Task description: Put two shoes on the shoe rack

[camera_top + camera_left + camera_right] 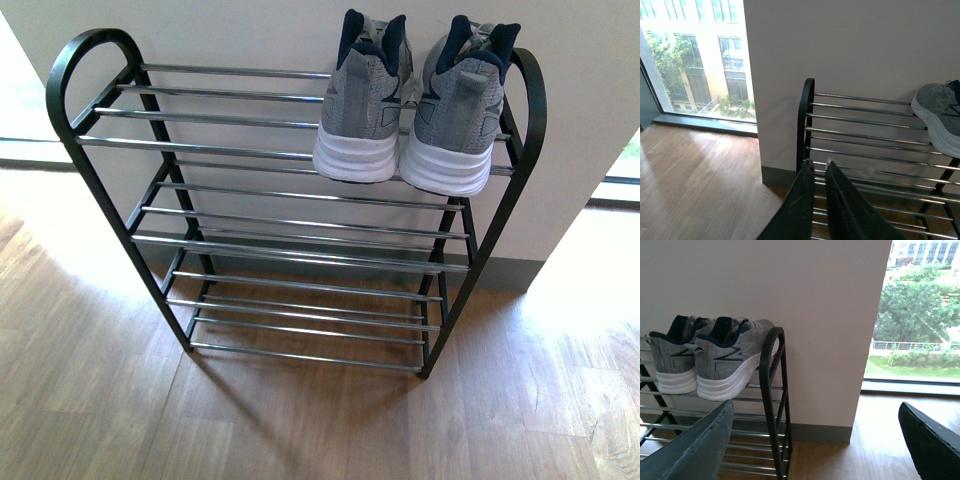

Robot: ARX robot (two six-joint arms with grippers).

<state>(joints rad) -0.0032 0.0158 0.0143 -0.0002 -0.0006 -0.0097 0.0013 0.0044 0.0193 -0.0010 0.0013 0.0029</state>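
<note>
- A pale wall (pixel 250 40) is seen behind everything, and a wooden floor (pixel 300 430) is spread below it; a window (pixel 695 60) is set beside the wall in the left wrist view.
- The shoe rack (pixel 300 253) is stood on the floor against the wall. Its black frame is arched at both ends, and 4 tiers of chrome rods are strung between the ends.
- 2 grey knit sneakers are set side by side on the top tier, at the rack's right end, close to the right arch. The left sneaker (pixel 365 115) and the right sneaker (pixel 460 125) are turned with their white heels toward the front camera, and the heels are carried slightly past the front rod. The 3 lower tiers are seen as bare rods.
- The right pincer (pixel 815 405) is held wide apart, with nothing between its 2 dark fingers; the rack's right end and both sneakers are framed beyond it.
- The left pincer (pixel 818 164) is drawn almost together, only a narrow slit being left between the tips, and nothing is gripped; it is pointed at the rack's left end.
</note>
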